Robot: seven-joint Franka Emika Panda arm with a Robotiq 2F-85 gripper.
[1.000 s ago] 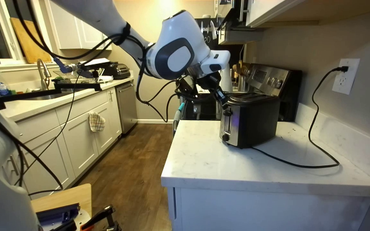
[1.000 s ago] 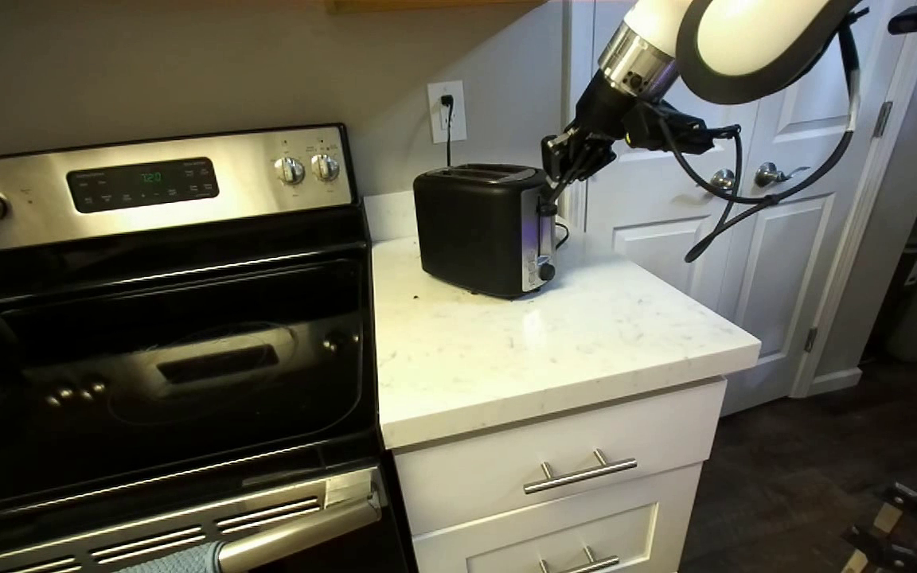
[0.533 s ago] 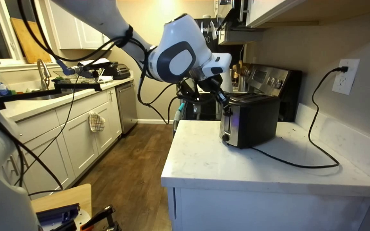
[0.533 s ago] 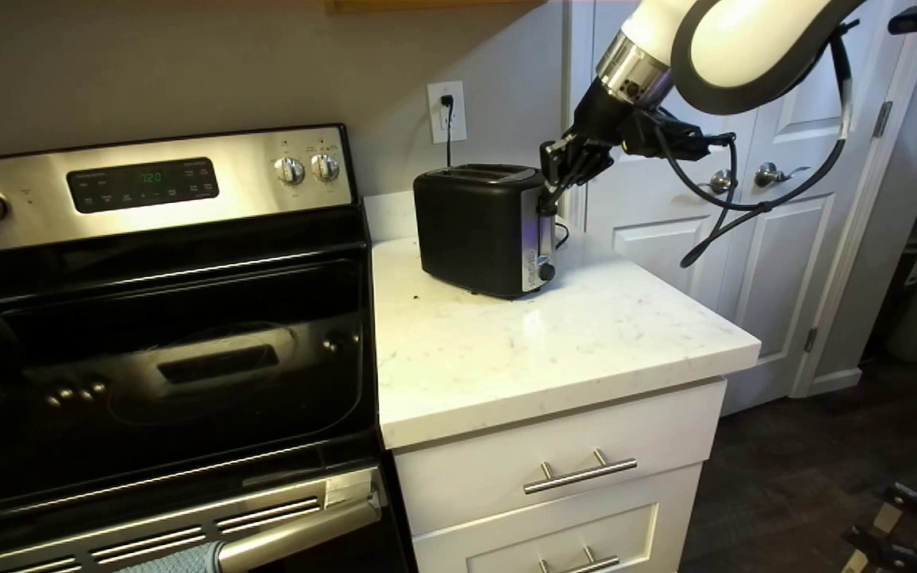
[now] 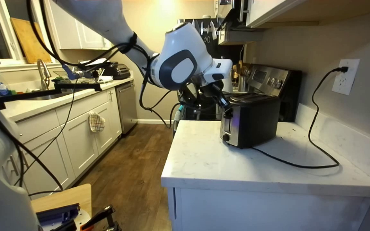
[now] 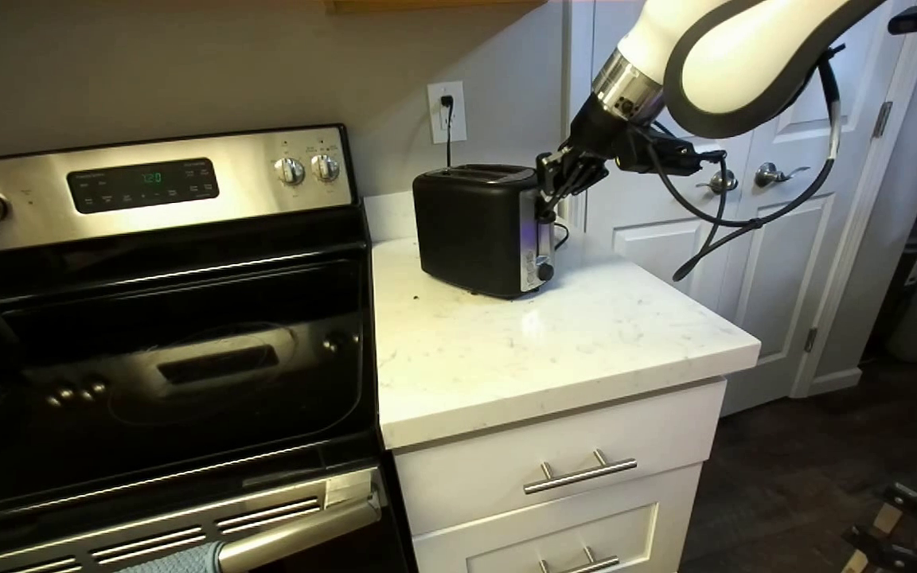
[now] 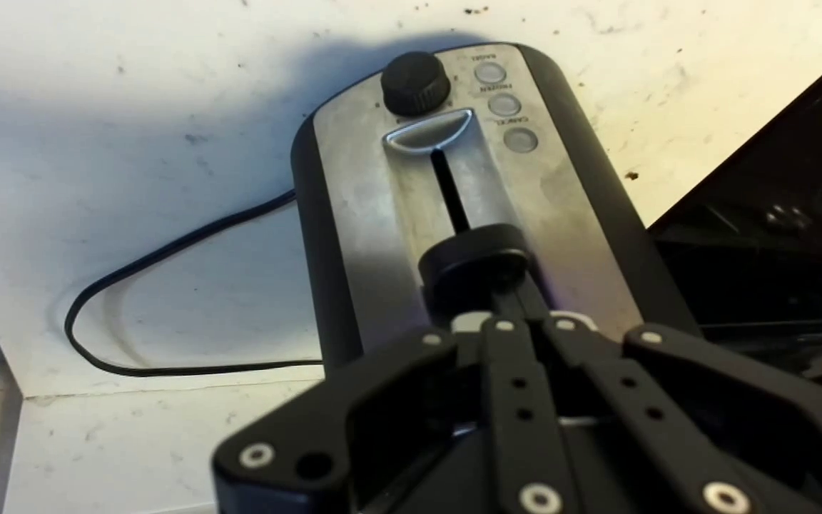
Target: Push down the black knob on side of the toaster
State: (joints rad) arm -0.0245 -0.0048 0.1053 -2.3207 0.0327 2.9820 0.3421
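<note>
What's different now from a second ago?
The robot arm has moved downward in both exterior views, and its gripper with it, at the black lever knob of the toaster. The knob seems slightly lower too. Nothing is visibly newly grasped or released. The toaster stands in much the same place; its power cord looks unchanged.

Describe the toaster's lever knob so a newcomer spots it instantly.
Beside the stove, on the white counter, stands a black toaster with a silver end panel. The black knob sticks out at that panel's slot, by the gripper. Only it sits on the slot; the round dial and three buttons sit lower.
</note>
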